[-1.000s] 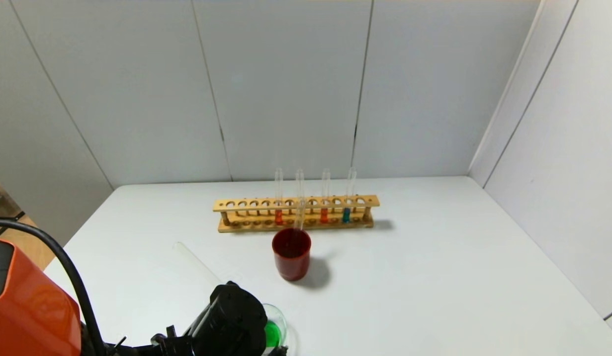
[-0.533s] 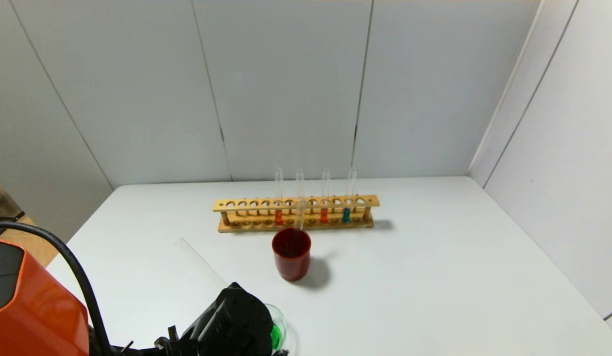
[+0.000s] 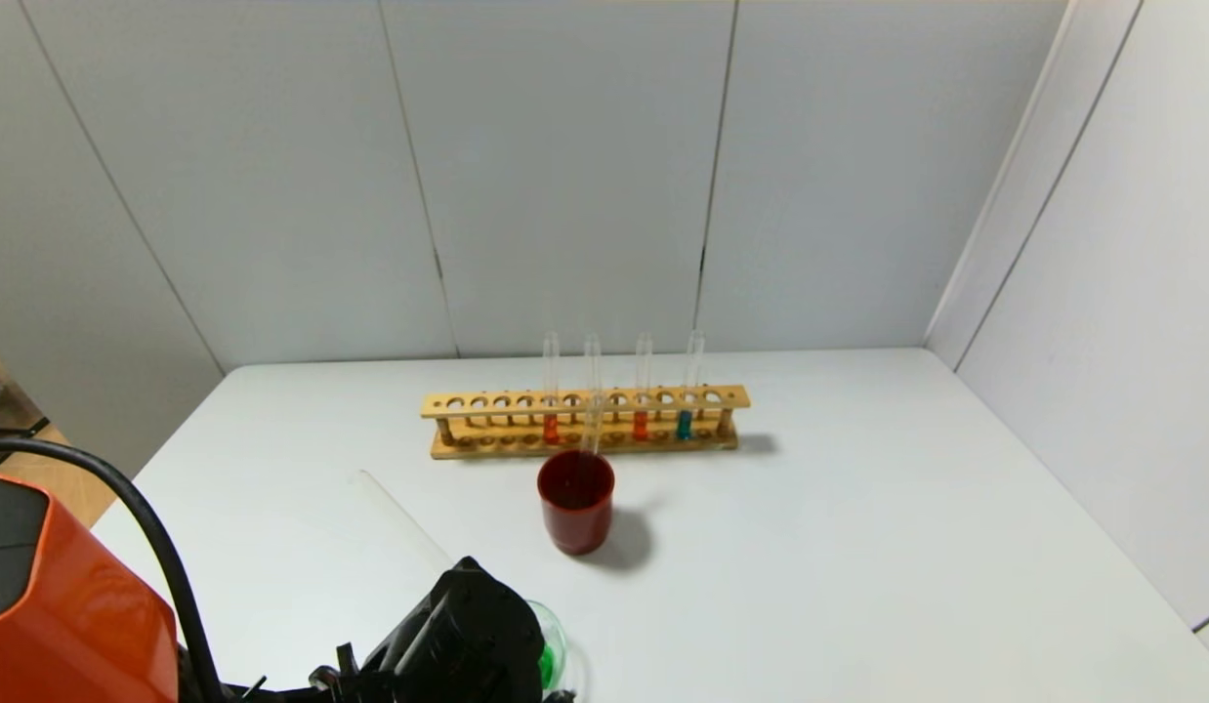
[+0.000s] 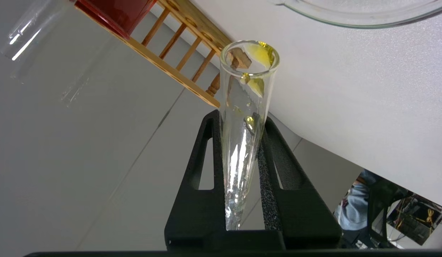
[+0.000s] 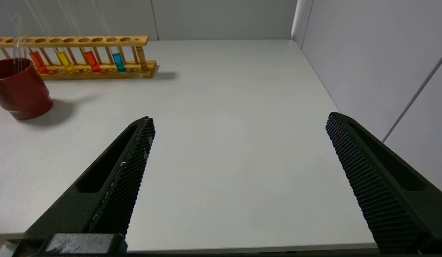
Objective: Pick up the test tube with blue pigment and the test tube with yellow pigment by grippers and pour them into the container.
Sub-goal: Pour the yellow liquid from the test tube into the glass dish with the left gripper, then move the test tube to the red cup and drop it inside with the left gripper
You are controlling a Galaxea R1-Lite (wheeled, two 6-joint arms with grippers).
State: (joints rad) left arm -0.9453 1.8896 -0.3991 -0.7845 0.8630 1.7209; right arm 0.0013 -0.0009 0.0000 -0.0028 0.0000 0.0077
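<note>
My left gripper [image 3: 468, 630] is at the near left of the table, shut on a clear test tube [image 4: 242, 107] with only yellow drops left near its mouth. The tube's closed end sticks out to the far left [image 3: 395, 517]. Its mouth is by the glass container [image 3: 556, 635], which holds green liquid; the container's rim also shows in the left wrist view [image 4: 349, 16]. A blue tube [image 5: 117, 61] and a yellow tube [image 5: 64, 59] stand in the wooden rack [image 3: 585, 420]. My right gripper [image 5: 239, 119] is open and empty over the table's near right.
A dark red cup [image 3: 575, 513] stands just before the rack, with a clear tube that seems to stand in it. Two orange-red tubes [image 5: 90, 60] are also in the rack. Walls close off the back and right.
My left gripper has shifted slightly right and covers more of the container. The held tube's far end has swung a little to the right.
</note>
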